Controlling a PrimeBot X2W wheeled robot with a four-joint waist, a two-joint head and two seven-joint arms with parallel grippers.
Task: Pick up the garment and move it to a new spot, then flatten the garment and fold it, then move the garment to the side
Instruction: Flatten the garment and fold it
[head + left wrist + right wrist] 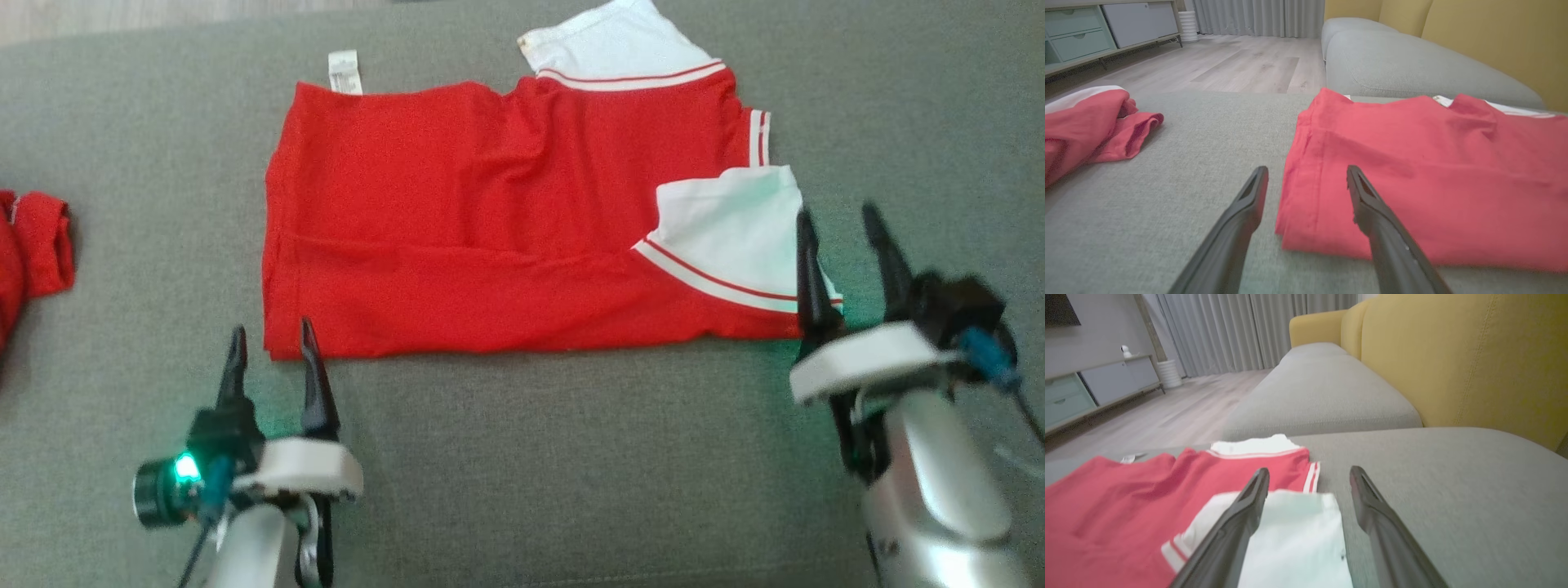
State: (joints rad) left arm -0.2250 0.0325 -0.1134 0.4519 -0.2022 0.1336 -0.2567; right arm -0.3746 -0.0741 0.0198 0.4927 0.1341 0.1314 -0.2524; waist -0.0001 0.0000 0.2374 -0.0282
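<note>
Left pincer (272,335) stands open and empty, its two dark fingers straddling the near left corner of the red fabric garment with white sleeves and striped red-and-white trim (457,229). Contact with the cloth cannot be confirmed. Right pincer (839,214) is likewise open and empty at the near right corner, with one finger above the white sleeve (735,220) and the other over bare upholstery. Garment lies flat, folded into a rough rectangle, in the middle of the grey woven-fabric sofa seat (531,457). White care label (344,72) protrudes at its far left edge. Second, crumpled red cloth item (33,245) sits well apart at the seat's left edge. Yellow upholstered backrest (1453,355) rises behind the seat. Pale wood-plank floor (1229,65) lies beyond.
</note>
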